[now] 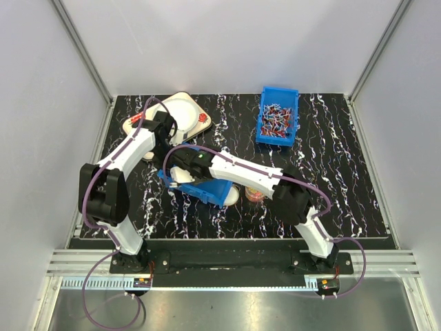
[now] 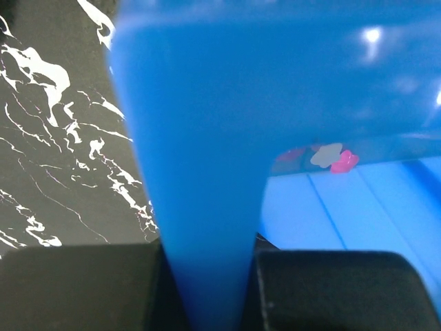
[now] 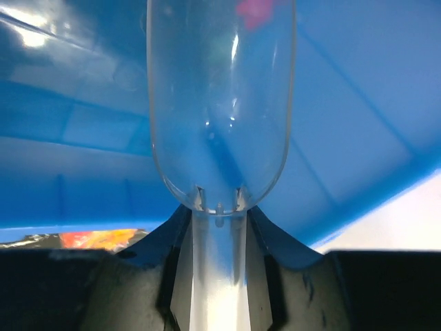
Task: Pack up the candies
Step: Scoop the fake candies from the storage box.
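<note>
The right pincer [image 3: 217, 276] is pinched on the handle of a clear scoop [image 3: 220, 103], whose long axis runs straight out from the fingers into the blue bin [image 1: 215, 193] at mid-table. The scoop's bowl looks empty. The candies [image 2: 334, 160] lie inside that bin. The left wrist view shows a few of them, pink and pale, clustered against an inner wall. The right wrist view catches one pink blur through the clear bowl, a little right of its midline. So the sweets sit ahead of the scoop, close to its own line, not beside or behind it. The coming move looks like a push forward along that axis, leaning slightly right, until the lip slides under them. The left pincer [image 2: 210, 283] is pressed together on one wall of the bin, a finger on each face, and seems to steady it. Whether the bin is tipped up off the table I cannot tell. The right arm is the one placed to reach the candies, since the left is taken up with the wall. A small cup [image 1: 255, 195] holding something pinkish stands just beside the bin, under the right arm, and is likely where a loaded scoop goes.
</note>
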### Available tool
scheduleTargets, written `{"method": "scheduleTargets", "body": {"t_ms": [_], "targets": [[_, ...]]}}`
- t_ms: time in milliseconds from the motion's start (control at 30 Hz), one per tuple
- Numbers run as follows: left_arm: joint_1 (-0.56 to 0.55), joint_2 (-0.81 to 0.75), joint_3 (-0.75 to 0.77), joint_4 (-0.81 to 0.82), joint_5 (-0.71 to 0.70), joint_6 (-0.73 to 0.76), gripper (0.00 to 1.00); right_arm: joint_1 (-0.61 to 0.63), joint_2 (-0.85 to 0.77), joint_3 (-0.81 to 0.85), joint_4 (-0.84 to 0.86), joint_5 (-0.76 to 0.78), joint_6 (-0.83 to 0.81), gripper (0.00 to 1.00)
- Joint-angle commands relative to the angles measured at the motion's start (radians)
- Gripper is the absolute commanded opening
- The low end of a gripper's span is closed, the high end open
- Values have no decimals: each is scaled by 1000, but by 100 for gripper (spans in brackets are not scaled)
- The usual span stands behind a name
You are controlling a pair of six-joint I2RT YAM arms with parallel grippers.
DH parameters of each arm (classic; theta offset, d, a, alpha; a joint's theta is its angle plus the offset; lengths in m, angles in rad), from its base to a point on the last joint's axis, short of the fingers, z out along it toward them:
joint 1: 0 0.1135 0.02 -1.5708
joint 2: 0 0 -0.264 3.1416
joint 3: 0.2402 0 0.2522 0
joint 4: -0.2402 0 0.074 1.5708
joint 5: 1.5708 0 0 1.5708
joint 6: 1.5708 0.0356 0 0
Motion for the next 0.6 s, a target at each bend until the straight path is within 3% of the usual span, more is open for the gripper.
{"method": "scheduleTargets", "body": {"t_ms": [0,267,567], "targets": [[-9,-51,38,15,62,-9,0,29,19,25,20,-138,-4,0],[-7,-55,37,15,65,-9,0,29,-78,-197,326,-302,33,0],[-7,-66,30,15,61,-9,0,-14,-217,-409,625,-448,192,0]]}}
